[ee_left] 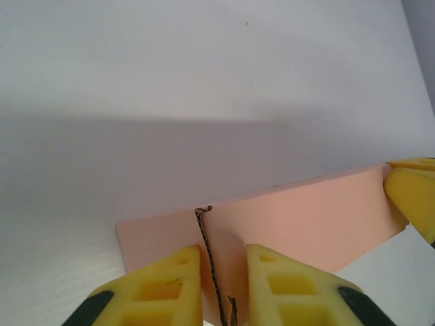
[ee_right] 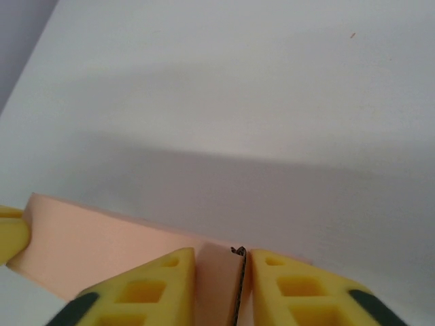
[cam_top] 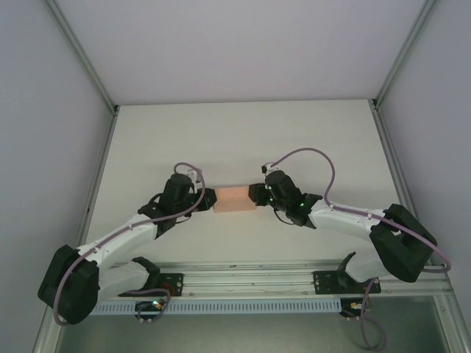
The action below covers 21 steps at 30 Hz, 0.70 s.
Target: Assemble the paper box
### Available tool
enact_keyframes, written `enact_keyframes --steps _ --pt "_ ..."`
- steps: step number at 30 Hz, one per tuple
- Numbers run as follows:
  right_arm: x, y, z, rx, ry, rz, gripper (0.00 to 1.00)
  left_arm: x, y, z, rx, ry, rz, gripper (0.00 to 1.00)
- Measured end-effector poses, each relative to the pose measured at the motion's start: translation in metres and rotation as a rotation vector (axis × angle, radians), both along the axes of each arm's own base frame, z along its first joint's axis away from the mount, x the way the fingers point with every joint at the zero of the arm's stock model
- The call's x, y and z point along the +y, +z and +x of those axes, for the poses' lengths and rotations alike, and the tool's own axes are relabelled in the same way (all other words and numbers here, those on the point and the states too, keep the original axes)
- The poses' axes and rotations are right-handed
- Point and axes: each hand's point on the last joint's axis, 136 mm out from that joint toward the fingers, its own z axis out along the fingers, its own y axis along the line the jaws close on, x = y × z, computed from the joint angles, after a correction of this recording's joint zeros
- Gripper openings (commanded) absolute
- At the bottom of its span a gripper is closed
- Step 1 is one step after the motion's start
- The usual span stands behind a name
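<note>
1. The white bench (cam_top: 243, 132) is used around its middle.
2. The salmon-pink card paper box (cam_top: 233, 198) is found there, already folded into a rectangular block; only end tucking is judged left.
3. Its opposite end edges are gripped by the left pincer (cam_top: 206, 197) and right pincer (cam_top: 255, 194).

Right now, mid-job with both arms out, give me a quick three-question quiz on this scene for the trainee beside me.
1. True or false: the box is a flat, unfolded sheet.
2. In the overhead view, which one is at the box's left end? A) left gripper B) right gripper C) neither
3. Fill in: in each wrist view, a thin card ____ runs between the yellow fingers.

Key: 1 false, it is folded into a small rectangular block. 2 A. 3 edge.
</note>
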Motion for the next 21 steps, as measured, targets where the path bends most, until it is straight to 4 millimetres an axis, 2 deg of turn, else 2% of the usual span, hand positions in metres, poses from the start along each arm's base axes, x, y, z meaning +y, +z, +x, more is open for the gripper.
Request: enact_keyframes --steps 6,8,10,14,16,18,19,21 --pt "-0.003 0.0 0.004 -0.035 -0.013 0.034 0.03 -0.002 -0.001 0.007 -0.037 0.016 -0.03 0.08" --pt "-0.003 0.001 0.006 -0.042 -0.017 0.04 0.02 -0.002 -0.001 0.01 -0.05 0.022 -0.03 0.09" --pt "-0.003 0.002 0.007 -0.047 -0.022 0.043 0.03 -0.002 -0.001 0.012 -0.061 0.024 -0.03 0.15" --pt "-0.004 0.003 0.006 -0.05 -0.021 0.043 0.17 -0.002 -0.001 0.013 -0.081 0.016 -0.021 0.22" --pt "-0.004 0.005 0.006 -0.048 -0.011 0.022 0.27 -0.002 -0.001 0.013 -0.09 0.004 -0.01 0.36" --pt "-0.003 0.006 0.006 -0.038 0.006 -0.016 0.41 -0.002 -0.001 0.013 -0.088 -0.002 0.011 0.46" --pt "-0.004 0.006 0.005 -0.029 0.009 -0.035 0.43 -0.001 0.0 0.014 -0.088 -0.003 0.023 0.53" --pt "-0.007 0.006 0.005 -0.009 0.012 -0.086 0.46 0.001 0.0 0.014 -0.078 -0.009 0.058 0.6"
